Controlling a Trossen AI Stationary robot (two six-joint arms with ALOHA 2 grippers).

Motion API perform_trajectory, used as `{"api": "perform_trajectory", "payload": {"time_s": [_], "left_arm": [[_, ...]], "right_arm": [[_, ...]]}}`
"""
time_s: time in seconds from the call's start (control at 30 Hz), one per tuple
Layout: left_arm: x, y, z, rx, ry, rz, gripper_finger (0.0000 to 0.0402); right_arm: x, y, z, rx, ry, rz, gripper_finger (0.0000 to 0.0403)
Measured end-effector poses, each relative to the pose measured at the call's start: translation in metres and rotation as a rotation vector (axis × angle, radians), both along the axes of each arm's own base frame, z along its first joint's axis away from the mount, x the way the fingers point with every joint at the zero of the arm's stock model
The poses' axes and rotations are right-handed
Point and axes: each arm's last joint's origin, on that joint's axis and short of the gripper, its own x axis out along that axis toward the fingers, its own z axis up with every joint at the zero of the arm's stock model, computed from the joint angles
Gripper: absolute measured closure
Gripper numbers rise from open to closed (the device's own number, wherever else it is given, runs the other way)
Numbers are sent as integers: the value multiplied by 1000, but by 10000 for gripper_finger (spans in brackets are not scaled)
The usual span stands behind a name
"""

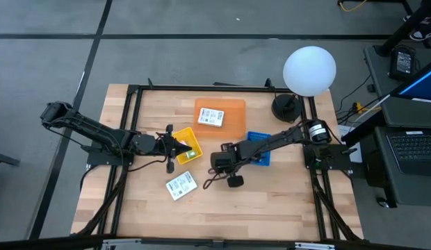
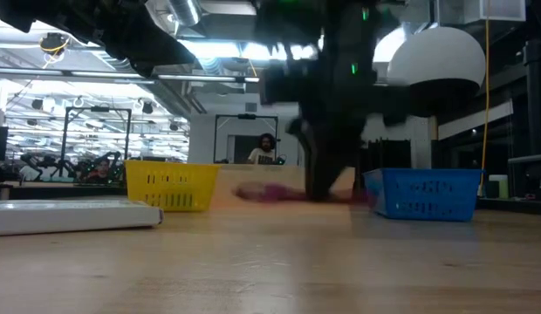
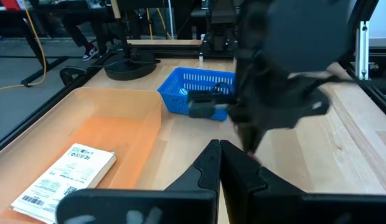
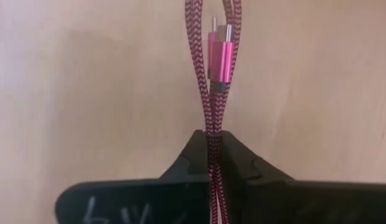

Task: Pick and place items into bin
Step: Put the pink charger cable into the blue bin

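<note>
The dark red braided cord (image 4: 213, 93), with a pink plug (image 4: 219, 62), hangs just above the wood from my right gripper (image 4: 213, 140), which is shut on it near the table's middle (image 1: 226, 165). In the low view the cord (image 2: 270, 194) is a pink streak just above the table. My left gripper (image 3: 219, 149) is shut and holds nothing; it hovers by the yellow basket (image 1: 188, 147). One white labelled packet (image 1: 210, 117) lies in the orange bin (image 1: 233, 111). Another packet (image 1: 181, 185) lies flat on the table. My right gripper pinches two strands of the cord's loop (image 4: 211, 127) side by side between its two fingers. The fingers come from above, pointing down, and lie along the strands. The rest of the cord runs out from the fingers over the table top, with its plug beside the strands.
A blue basket (image 1: 259, 148) stands just right of my right gripper, the yellow basket to its left, the orange bin behind. A white globe lamp (image 1: 309, 69) on a black base stands at the far right corner. Bare wood lies along the near edge (image 1: 271, 215).
</note>
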Motion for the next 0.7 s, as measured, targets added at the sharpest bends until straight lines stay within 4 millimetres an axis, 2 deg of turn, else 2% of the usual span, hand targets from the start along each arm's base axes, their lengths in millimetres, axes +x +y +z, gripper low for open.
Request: {"api": "perform_trajectory", "payload": {"time_s": [0.33, 0.43, 0.7], "left_arm": [[0, 0, 0, 32, 5, -10, 398], [0, 0, 0, 33, 6, -10, 398], [0, 0, 0, 32, 6, -9, 398]], "right_arm": [[5, 19, 40, 2, 17, 43, 402], [4, 19, 52, -1, 32, 45, 403], [-9, 15, 93, -11, -78, 29, 403]]}}
